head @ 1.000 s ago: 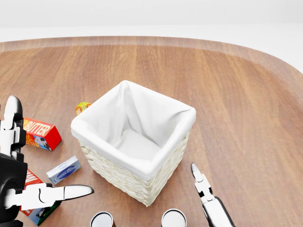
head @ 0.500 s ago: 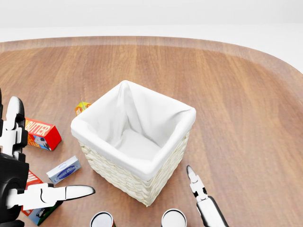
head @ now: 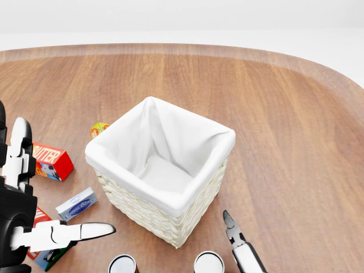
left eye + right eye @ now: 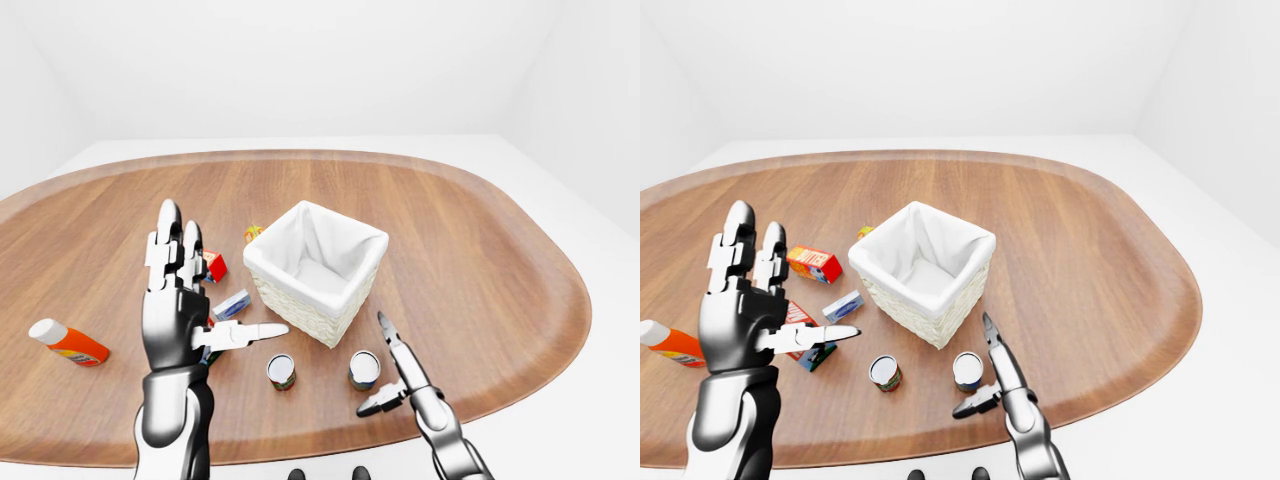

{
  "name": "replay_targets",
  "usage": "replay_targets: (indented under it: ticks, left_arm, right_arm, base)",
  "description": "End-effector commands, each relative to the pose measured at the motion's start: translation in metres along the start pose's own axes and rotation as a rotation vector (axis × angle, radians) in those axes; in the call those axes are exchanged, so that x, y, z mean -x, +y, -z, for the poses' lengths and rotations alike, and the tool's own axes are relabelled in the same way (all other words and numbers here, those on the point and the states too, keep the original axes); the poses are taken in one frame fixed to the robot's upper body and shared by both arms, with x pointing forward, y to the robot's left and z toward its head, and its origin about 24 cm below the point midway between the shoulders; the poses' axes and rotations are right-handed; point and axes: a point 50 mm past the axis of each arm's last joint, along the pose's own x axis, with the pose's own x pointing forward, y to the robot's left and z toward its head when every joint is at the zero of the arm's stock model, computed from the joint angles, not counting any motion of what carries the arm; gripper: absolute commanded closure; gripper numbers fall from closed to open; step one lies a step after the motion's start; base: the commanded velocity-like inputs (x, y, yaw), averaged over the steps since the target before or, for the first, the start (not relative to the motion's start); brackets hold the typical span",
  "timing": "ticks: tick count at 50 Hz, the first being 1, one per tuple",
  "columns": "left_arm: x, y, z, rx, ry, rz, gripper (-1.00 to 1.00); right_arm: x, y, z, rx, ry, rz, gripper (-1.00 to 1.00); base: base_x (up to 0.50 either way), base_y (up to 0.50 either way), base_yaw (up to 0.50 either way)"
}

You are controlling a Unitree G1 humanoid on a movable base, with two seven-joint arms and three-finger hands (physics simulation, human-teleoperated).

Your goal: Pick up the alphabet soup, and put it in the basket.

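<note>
Two small cans stood upright on the wooden worktop at the near side of the basket, and at this size neither label could be read, so which one was the alphabet soup could not be told for sure; the right can lay just beside the right hand and the left can stood a little to its left, nearer the left hand. Both hands were open and held nothing: the left was raised with fingers spread above the small boxes, the right reached in low with its long finger pointing toward the basket and its thumb splayed near the right can, not touching it as far as the left-eye view showed. Judged from its look, a soup can would be rigid, fairly heavy for its size if full, and smooth on its curved wall, so it might slip or tip if pinched high or from one side only. The safer hold would probably be around the middle of the cylinder, fingers on one side and thumb opposite, keeping it upright. The basket looked stiff in its woven wall with a soft white liner, open at the top. Elsewhere a red box, a blue-and-white box and an orange bottle lay to the left, well apart from the cans.
</note>
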Motion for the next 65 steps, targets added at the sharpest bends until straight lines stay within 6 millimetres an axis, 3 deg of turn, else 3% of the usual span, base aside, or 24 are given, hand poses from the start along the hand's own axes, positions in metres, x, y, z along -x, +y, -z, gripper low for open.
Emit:
replay_targets:
  ticks: [1, 32, 61, 62, 63, 64, 65]
  left_arm:
    - [0.000, 0.000, 0.003, -0.001, 0.011, 0.001, -1.00]
    - [0.000, -0.001, 0.005, -0.010, 0.021, 0.008, -1.00]
    - [0.000, -0.001, 0.005, -0.008, 0.020, 0.006, -1.00]
    - [0.000, -0.001, 0.005, -0.008, 0.021, 0.006, -1.00]
    - [0.000, -0.001, 0.004, -0.008, 0.017, 0.007, -1.00]
    - [0.000, -0.001, 0.004, -0.009, 0.016, 0.006, -1.00]
    - [0.000, -0.001, 0.003, -0.008, 0.015, 0.006, -1.00]
  right_arm:
    - [-0.004, 0.003, 0.009, 0.019, 0.046, -0.005, -1.00]
    - [-0.008, 0.016, 0.003, 0.042, 0.031, -0.012, -1.00]
    - [-0.011, 0.022, 0.019, 0.067, 0.111, -0.037, -1.00]
    - [-0.011, 0.022, 0.019, 0.067, 0.110, -0.039, -0.95]
    - [-0.011, 0.022, 0.019, 0.065, 0.109, -0.037, -0.34]
    - [-0.010, 0.022, 0.018, 0.064, 0.105, -0.036, 0.64]
    - [-0.010, 0.022, 0.018, 0.062, 0.103, -0.036, 1.00]
  base:
    - [0.00, 0.00, 0.00]
    - [0.00, 0.00, 0.00]
    - [0.00, 0.00, 0.00]
    - [0.00, 0.00, 0.00]
    - [0.00, 0.00, 0.00]
    - [0.00, 0.00, 0.00]
    - [0.00, 0.00, 0.00]
